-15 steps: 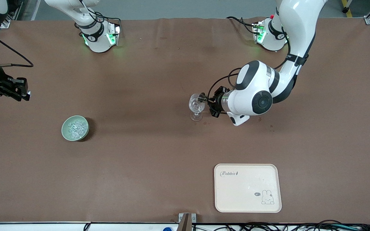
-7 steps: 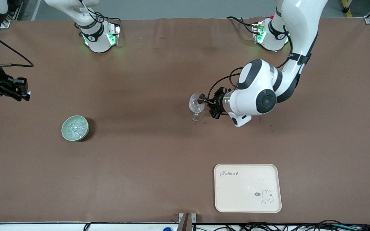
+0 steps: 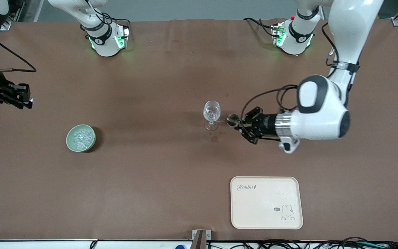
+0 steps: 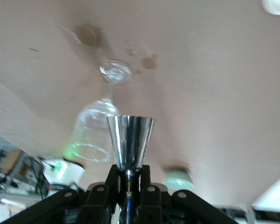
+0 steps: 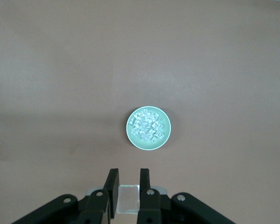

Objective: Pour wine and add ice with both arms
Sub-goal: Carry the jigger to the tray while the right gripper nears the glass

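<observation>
A clear stemmed glass (image 3: 211, 112) stands upright mid-table and also shows in the left wrist view (image 4: 95, 130). My left gripper (image 3: 241, 125) is shut on the stem of a small steel measuring cup (image 3: 233, 120), held well above the table beside the glass, toward the left arm's end; the cup (image 4: 130, 137) sits between its fingers (image 4: 129, 175). A pale green bowl (image 3: 68, 140) holds several ice chunks (image 3: 81, 136). My right gripper (image 3: 26, 100) hangs high at the right arm's end, shut on one clear ice cube (image 5: 129, 198); the bowl (image 5: 130, 133) of ice (image 5: 148, 126) lies below.
A cream tray (image 3: 266, 202) with a rabbit print lies near the front camera, toward the left arm's end. Small dark wet spots (image 3: 214, 139) mark the brown table near the glass foot. The two arm bases stand along the table's edge farthest from the camera.
My left arm has drawn the steel cup away from the glass rim toward the left arm's end and raised it beside the glass. The right arm has not moved.
</observation>
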`<move>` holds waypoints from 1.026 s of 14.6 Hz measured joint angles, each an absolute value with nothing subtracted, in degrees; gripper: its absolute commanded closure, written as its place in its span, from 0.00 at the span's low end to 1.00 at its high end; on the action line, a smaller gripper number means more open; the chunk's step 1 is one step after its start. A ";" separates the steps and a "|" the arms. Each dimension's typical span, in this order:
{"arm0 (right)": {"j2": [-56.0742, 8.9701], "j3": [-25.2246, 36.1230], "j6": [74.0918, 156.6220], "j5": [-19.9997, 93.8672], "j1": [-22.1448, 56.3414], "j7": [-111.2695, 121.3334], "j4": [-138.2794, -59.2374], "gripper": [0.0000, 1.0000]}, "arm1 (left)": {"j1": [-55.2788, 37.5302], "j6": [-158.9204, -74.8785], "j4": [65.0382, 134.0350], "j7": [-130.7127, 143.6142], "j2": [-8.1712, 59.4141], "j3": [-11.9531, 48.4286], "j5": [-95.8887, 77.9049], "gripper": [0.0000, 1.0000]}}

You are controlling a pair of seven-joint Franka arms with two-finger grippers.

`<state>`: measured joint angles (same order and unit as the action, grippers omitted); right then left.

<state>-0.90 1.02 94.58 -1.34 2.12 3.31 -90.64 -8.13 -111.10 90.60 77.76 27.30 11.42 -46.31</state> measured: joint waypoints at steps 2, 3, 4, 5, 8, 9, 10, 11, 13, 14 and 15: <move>-0.90 0.91 94.80 -1.13 3.52 -0.25 -90.58 0.97 | -4.66 -111.14 88.01 73.89 29.55 11.30 -50.68 0.99; -0.91 0.86 94.97 -1.10 5.18 -3.58 -90.51 0.97 | -2.99 -111.18 86.29 72.08 31.24 11.25 -53.47 0.99; -0.98 0.77 95.10 -1.09 7.30 -7.45 -90.37 0.97 | -1.30 -111.24 84.39 70.40 33.29 11.18 -56.57 0.99; -1.28 0.63 95.26 -1.09 9.58 -11.35 -89.96 0.97 | 0.31 -111.31 82.67 68.84 35.42 11.13 -59.64 0.99; -4.39 0.37 95.90 -1.08 17.30 -23.17 -86.70 0.98 | 4.58 -111.85 79.05 61.55 41.47 10.94 -67.70 0.99; -6.18 0.32 96.15 -1.00 20.02 -27.06 -84.92 0.98 | 5.64 -113.10 78.66 58.70 43.15 10.90 -69.77 0.99; -8.22 0.29 96.30 -0.53 22.68 -30.95 -82.90 0.98 | 6.54 -114.24 78.42 55.91 44.87 10.88 -71.78 0.99; -10.40 0.26 96.56 0.67 25.18 -34.73 -80.82 0.98 | 7.28 -114.95 78.02 53.36 46.75 10.87 -73.90 0.99; -14.46 0.24 99.15 2.72 29.38 -41.03 -77.35 0.98 | 7.99 -115.74 76.38 51.16 50.38 10.74 -76.95 0.99; -16.13 0.24 101.19 3.20 31.32 -43.59 -76.30 0.98 | 8.12 -116.43 75.18 51.10 52.07 10.55 -77.54 0.99; -17.58 0.25 103.22 3.32 33.34 -46.15 -75.65 0.98 | 8.22 -117.29 74.00 51.10 53.63 10.40 -77.81 0.99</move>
